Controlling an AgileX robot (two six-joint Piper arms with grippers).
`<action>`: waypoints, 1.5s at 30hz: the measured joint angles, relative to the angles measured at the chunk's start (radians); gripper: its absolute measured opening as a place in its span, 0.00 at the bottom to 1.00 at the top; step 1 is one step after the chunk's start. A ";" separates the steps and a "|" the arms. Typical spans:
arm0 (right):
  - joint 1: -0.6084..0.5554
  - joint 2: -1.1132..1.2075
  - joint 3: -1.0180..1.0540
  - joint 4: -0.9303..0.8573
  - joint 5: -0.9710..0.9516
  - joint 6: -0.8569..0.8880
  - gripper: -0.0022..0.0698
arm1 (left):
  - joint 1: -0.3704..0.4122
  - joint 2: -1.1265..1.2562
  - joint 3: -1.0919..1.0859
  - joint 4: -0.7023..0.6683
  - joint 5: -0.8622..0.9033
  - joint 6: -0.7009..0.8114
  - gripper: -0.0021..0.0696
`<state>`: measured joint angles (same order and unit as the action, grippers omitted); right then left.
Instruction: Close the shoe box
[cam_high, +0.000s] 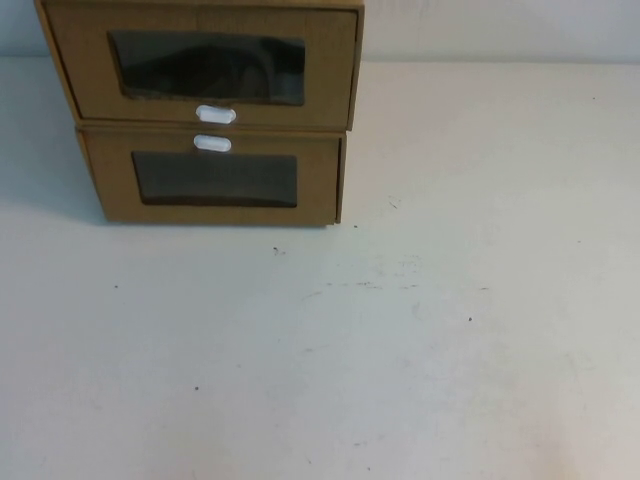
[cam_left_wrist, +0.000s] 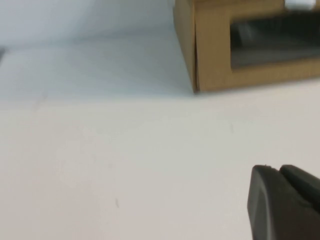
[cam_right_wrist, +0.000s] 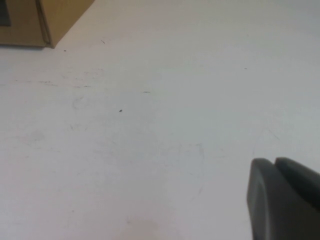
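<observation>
The shoe box (cam_high: 330, 70) is the upper of two stacked brown cardboard boxes at the table's far left. It has a wide clear window (cam_high: 208, 67) and a small white pull tab (cam_high: 215, 114) under it. Its front stands a little proud of the box beneath; I cannot tell how far the drawer is out. My left gripper (cam_left_wrist: 277, 170) is shut and empty, low over the table, well short of the stack. My right gripper (cam_right_wrist: 274, 162) is also shut and empty, over bare table to the right of the boxes. Neither gripper shows in the high view.
The lower brown box (cam_high: 320, 185) carries its white tab (cam_high: 212, 143) above its window; its corner shows in both wrist views (cam_left_wrist: 210, 55) (cam_right_wrist: 55, 17). The white table (cam_high: 420, 340) stretches in front and to the right, with small dark specks.
</observation>
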<state>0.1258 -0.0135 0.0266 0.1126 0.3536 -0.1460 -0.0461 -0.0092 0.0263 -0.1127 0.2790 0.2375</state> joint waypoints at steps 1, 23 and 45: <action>0.000 0.000 0.000 0.000 0.000 0.000 0.01 | 0.000 0.000 0.000 0.012 0.041 -0.011 0.02; 0.000 0.000 0.000 0.000 0.000 0.000 0.01 | 0.000 -0.001 0.000 0.035 0.092 -0.045 0.02; 0.000 0.000 0.000 0.003 0.000 0.000 0.01 | 0.000 -0.001 0.000 0.035 0.092 -0.047 0.02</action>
<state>0.1258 -0.0135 0.0266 0.1151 0.3536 -0.1460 -0.0461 -0.0099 0.0263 -0.0781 0.3708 0.1901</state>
